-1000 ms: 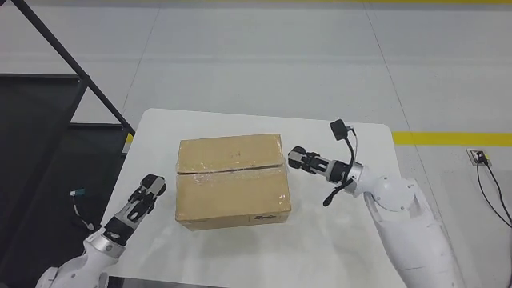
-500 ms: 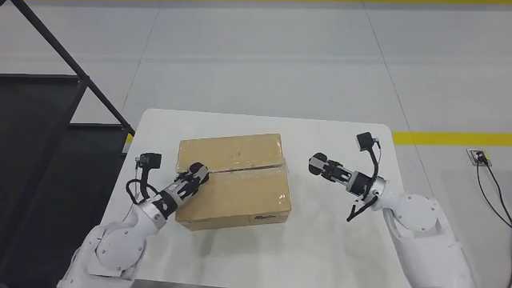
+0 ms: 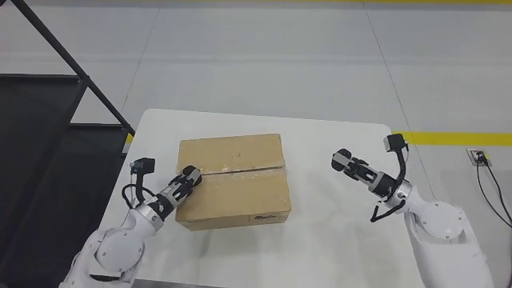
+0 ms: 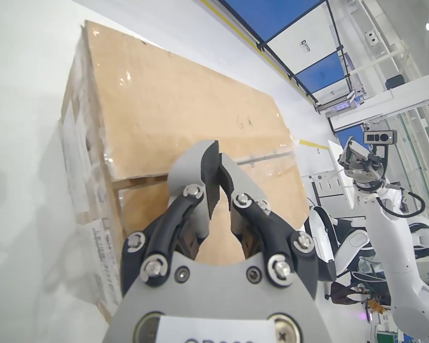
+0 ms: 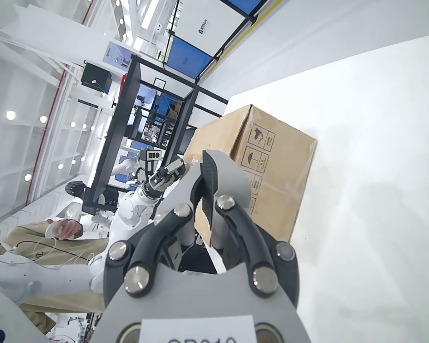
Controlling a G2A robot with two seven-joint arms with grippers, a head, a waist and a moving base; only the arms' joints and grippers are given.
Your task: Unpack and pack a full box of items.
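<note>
Cardboard box closed, at middle of white bench. Left pincer clenched, tips at top seam, box's left edge. Right pincer clenched, right of box, apart from it.

The top camera looks steeply down from above the arms onto a white rectangular table, with a closed brown cardboard box at middle distance. The left wrist camera sits just behind the grey-and-black left gripper, close above the box's top, facing across the table. The right wrist camera, behind the right gripper, faces the box's end wall from farther off. All three views share the box.
</note>
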